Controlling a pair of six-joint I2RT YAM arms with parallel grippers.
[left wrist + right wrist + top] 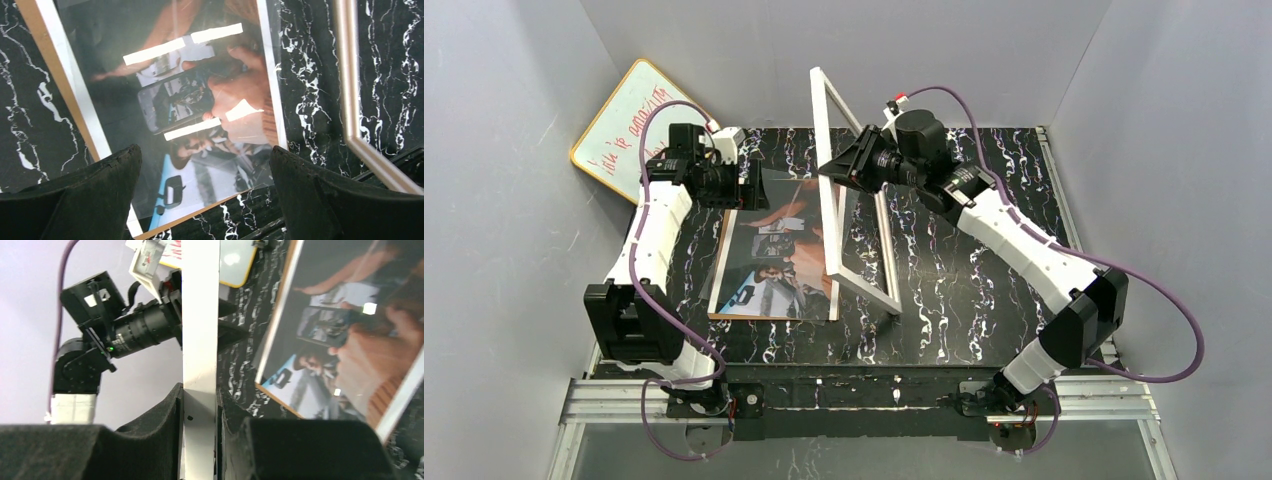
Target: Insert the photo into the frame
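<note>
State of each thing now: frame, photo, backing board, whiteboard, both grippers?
frame: tilted up on one edge, held by right gripper.
photo: flat, face up on backing board, not framed.
backing board: flat under the photo.
whiteboard: propped up, far left.
left gripper: open above the photo, empty.
right gripper: shut on the frame.

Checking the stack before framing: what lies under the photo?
A brown backing board shows as a thin strip along two edges of the photo, lying on the marbled table. The photo covers the rest of it.
</note>
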